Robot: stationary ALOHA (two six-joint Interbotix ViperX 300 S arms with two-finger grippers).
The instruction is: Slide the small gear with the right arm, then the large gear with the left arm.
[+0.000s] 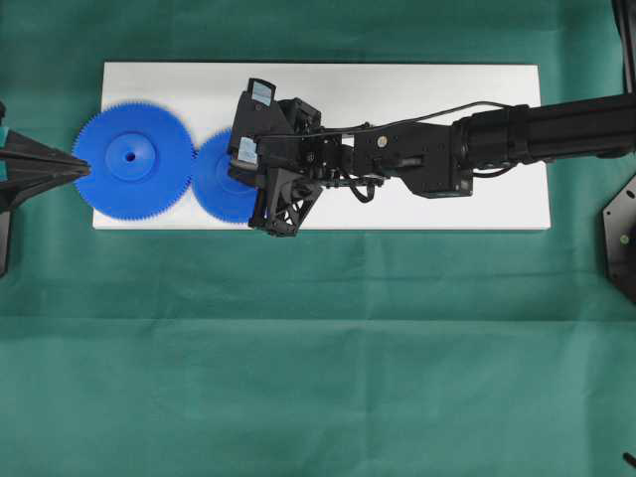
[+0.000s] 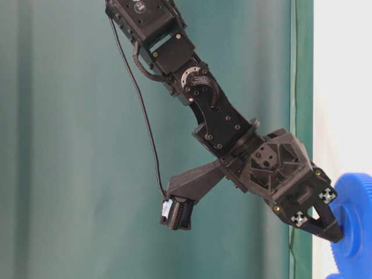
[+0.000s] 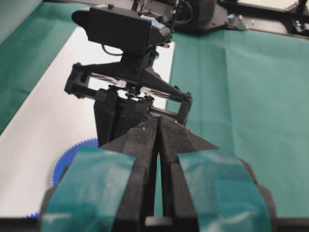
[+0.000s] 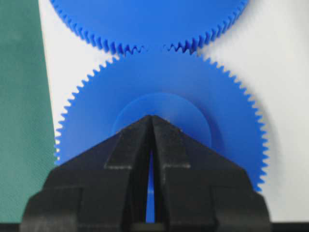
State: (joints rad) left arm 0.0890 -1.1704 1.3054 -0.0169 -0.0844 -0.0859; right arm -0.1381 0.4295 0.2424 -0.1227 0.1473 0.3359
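Overhead: right arm [image 1: 497, 144] reaches across the white board [image 1: 447, 94], its gripper [image 1: 238, 169] over the small gear [image 1: 221, 177], whose teeth meet the large gear [image 1: 133, 159] just beyond; left gripper [image 1: 81, 171], fingers together, points at the large gear's far rim. Table-level: right gripper [image 2: 336, 233] tips rest on the small gear [image 2: 354, 221]. Left wrist: left fingers [image 3: 145, 140] pressed shut, holding nothing, right arm close ahead; right wrist: right fingers [image 4: 137, 140] nearly closed, tips on the small gear's hub [image 4: 188, 113], large gear [image 4: 149, 19] meshing past it.
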